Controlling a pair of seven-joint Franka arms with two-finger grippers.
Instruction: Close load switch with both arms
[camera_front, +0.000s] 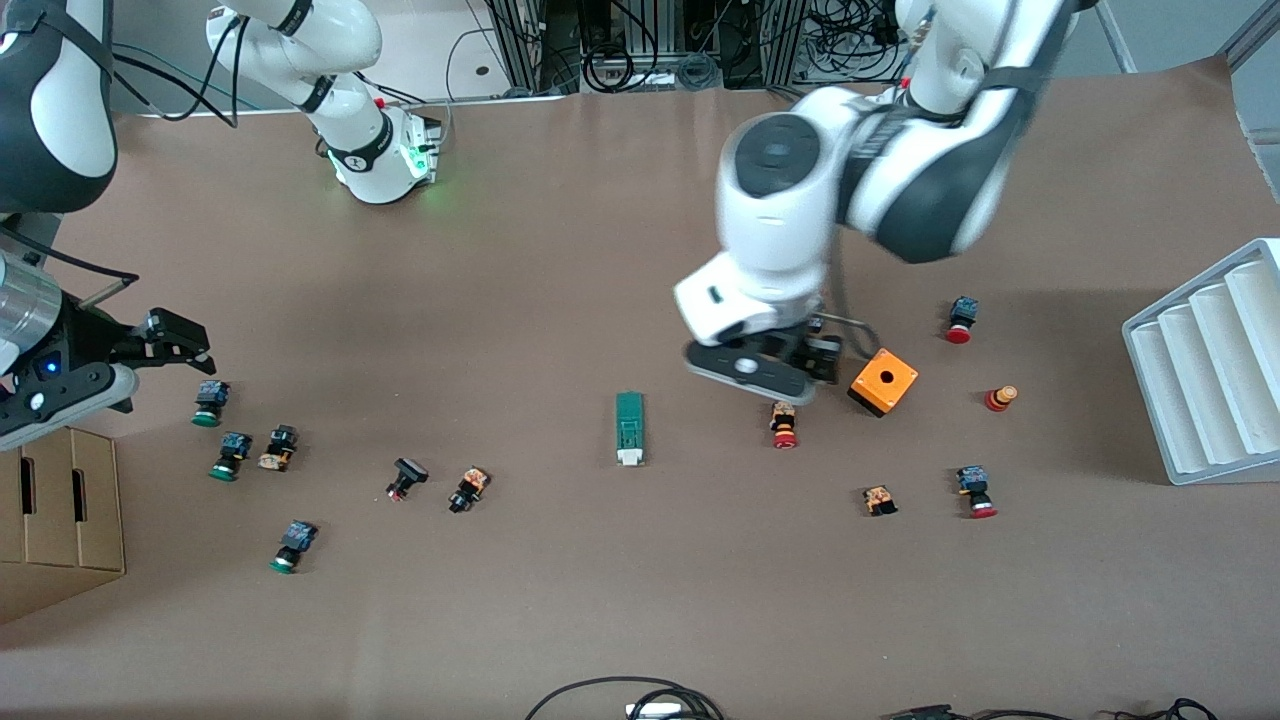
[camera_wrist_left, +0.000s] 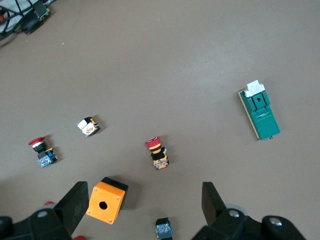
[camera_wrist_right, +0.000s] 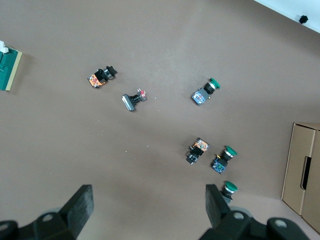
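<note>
The load switch (camera_front: 629, 428) lies flat on the worktop (camera_front: 600, 600), its long axis toward the front camera, white lever end nearest it. The left tool (camera_front: 790, 372) hovers open beside the orange box (camera_front: 883, 382), toward the left arm's end from the switch; the right tool (camera_front: 170, 340) hangs open, well apart.

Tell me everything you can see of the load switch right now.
The load switch is a narrow dark-green rectangular block, plastic by its look, with a white lever piece at the end nearer the front camera. It lies flat on the brown table, lengthwise toward that camera, around the middle. The left wrist view shows a pale edge along one long side and a small dark hole near the white end. Nothing touches it. The left gripper is open over the table beside the orange box.
</note>
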